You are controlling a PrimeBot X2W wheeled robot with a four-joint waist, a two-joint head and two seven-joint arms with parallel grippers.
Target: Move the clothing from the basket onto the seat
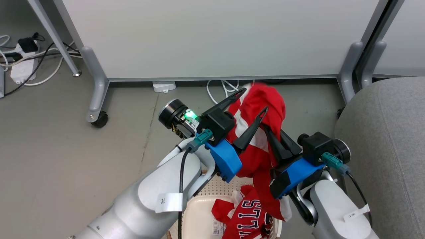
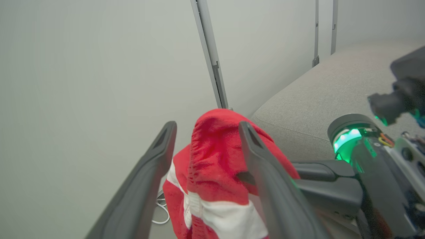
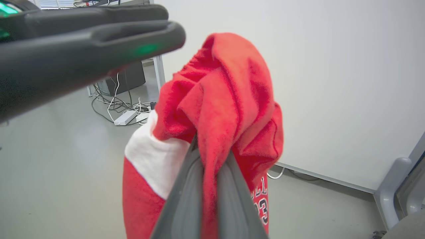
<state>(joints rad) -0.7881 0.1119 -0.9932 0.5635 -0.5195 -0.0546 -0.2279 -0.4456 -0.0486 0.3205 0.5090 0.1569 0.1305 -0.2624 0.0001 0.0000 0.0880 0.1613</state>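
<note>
Clothing point(image 1: 277, 106) pinched in right gripper point(image 1: 270, 132) jaws | left gripper point(image 1: 255, 99) jaws spread around it | seat point(image 1: 382, 132) lies rightward, nearer right arm

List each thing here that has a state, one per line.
Left tool: open, fingers either side of the red white-striped fabric garment.
Right tool: shut on that garment.
Garment: lifted, hanging from the right tool.
Red lettered fabric jersey: crumpled in the cream perforated plastic basket.
Basket: upright, holding the jersey.
Grey fabric-upholstered seat: no clothing on its visible part.
</note>
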